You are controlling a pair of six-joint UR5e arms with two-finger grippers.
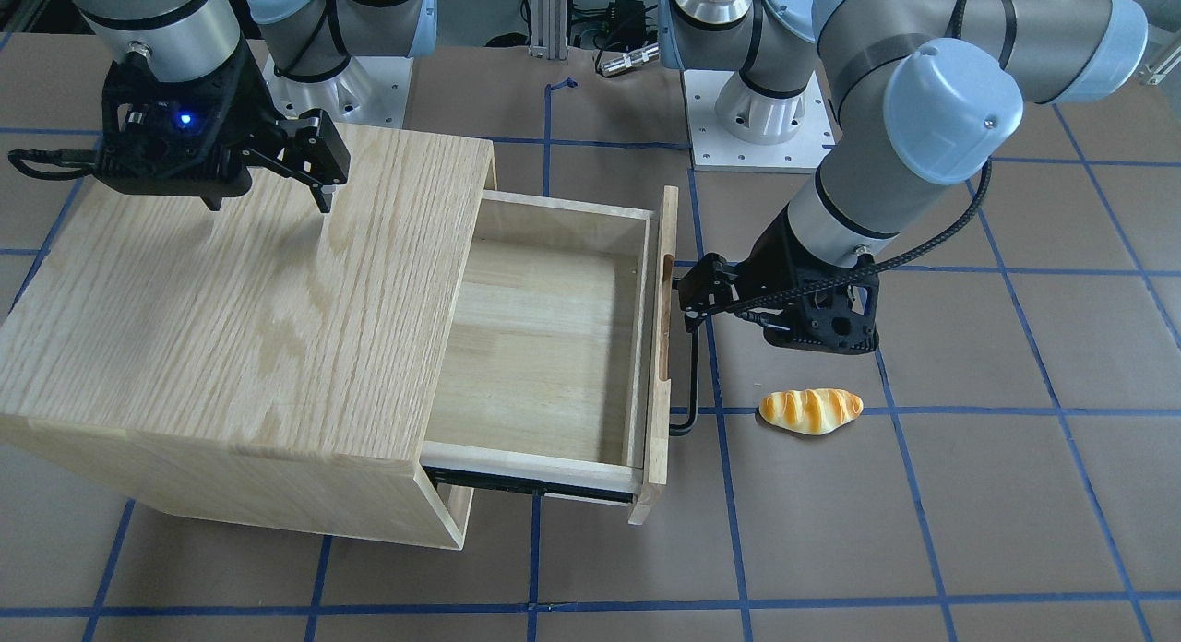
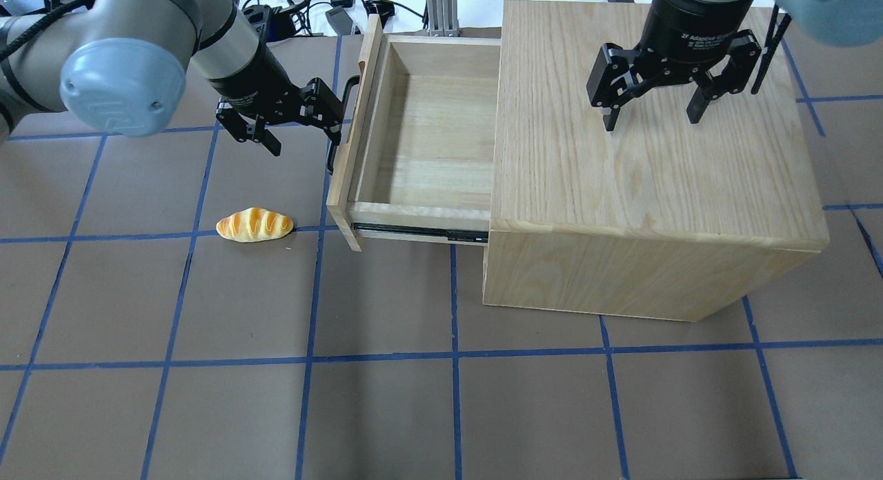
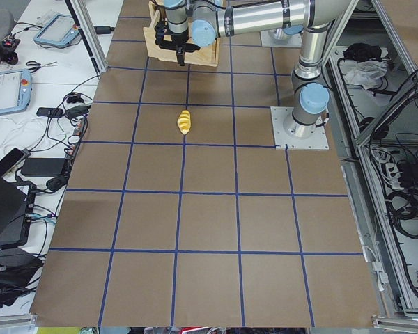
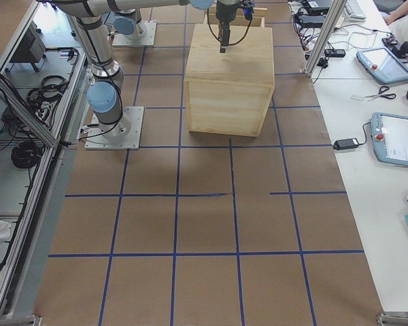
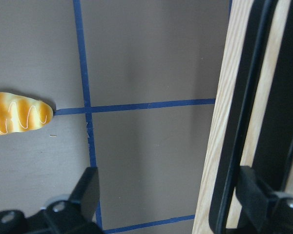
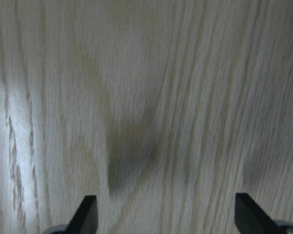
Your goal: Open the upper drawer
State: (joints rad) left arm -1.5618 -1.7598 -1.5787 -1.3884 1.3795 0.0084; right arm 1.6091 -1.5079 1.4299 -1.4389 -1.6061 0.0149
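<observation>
The upper drawer [image 1: 544, 347] is pulled far out of the oak cabinet [image 1: 231, 301], and its pale-wood box [image 2: 428, 142] is empty. Its black bar handle [image 1: 694, 374] runs along the front panel [image 2: 345, 190]. My left gripper [image 2: 307, 138] is open right at the handle. In the left wrist view one finger [image 5: 256, 190] lies against the handle [image 5: 239, 146] and the other [image 5: 88, 190] is over the table. My right gripper [image 2: 650, 121] is open and empty, just above the cabinet top [image 6: 146, 97].
A toy bread roll [image 1: 810, 410] lies on the brown table beside the drawer front, close to my left gripper; it also shows in the left wrist view [image 5: 17, 113]. Blue tape lines grid the table. Both arm bases stand behind the cabinet.
</observation>
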